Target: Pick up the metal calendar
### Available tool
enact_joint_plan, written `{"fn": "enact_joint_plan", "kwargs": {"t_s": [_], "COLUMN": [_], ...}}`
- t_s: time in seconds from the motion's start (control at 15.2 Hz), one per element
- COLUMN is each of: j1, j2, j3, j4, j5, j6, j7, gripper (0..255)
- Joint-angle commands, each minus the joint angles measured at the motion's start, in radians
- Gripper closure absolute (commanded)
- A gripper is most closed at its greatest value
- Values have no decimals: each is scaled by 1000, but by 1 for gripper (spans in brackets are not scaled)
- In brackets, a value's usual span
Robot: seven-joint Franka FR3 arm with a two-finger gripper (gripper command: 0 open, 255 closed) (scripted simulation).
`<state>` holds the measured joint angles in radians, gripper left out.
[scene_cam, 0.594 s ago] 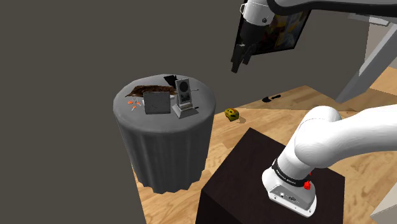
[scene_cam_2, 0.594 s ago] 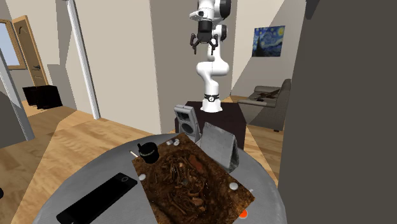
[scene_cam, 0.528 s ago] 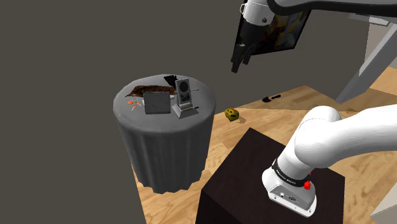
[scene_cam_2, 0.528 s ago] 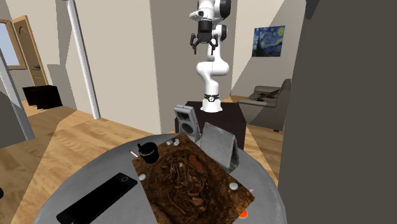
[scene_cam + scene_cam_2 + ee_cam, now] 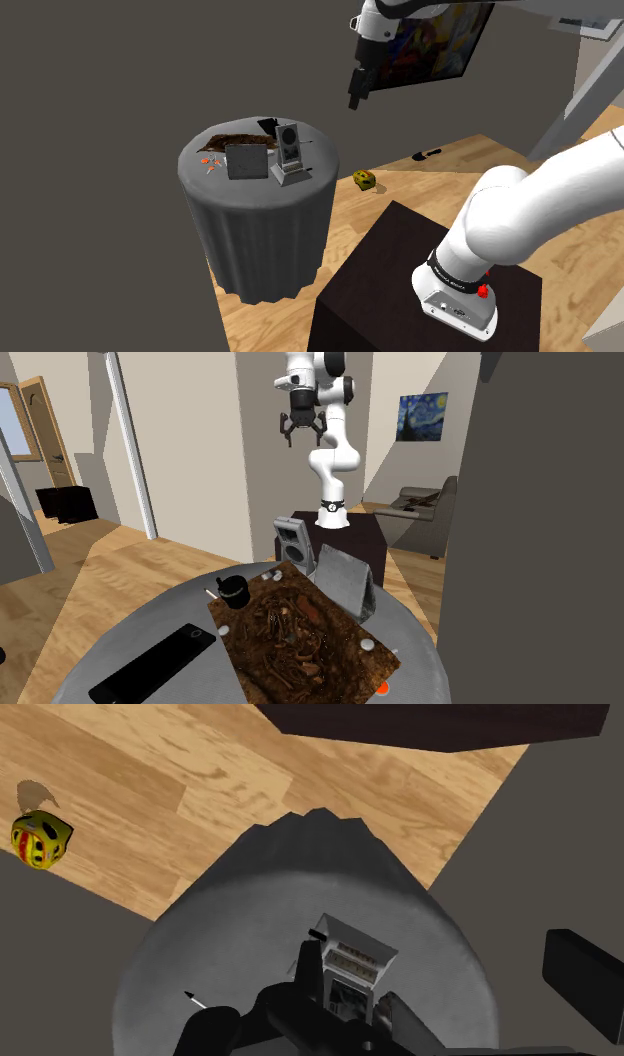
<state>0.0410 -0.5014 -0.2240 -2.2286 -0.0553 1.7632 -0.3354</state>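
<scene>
Jaws show spread in the second exterior view, far from the calendar (image 5: pixel 345 580).

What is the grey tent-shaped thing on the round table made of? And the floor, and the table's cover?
The grey tent-shaped thing looks like dull metal: mottled grey with a faint sheen, though stone is possible. The floor looks like light wood: planks with grain. The table's cover seems grey cloth: it hangs in folds.

White arm (image 5: pixel 520 215), dark joints, black fingers (image 5: pixel 354 92).
</scene>
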Motion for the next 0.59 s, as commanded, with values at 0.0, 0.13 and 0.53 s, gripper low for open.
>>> {"fn": "enact_joint_plan", "kwargs": {"t_s": [0.0,0.13,0.53], "j1": [20,35,47], "j2": [104,204,523], "j3": [-41,-78,-146], "j4": [66,137,390], "j5": [23,53,174], "j6": [8,4,-52], "j7": [-85,-170,-421], "gripper": [0,0,0]}}
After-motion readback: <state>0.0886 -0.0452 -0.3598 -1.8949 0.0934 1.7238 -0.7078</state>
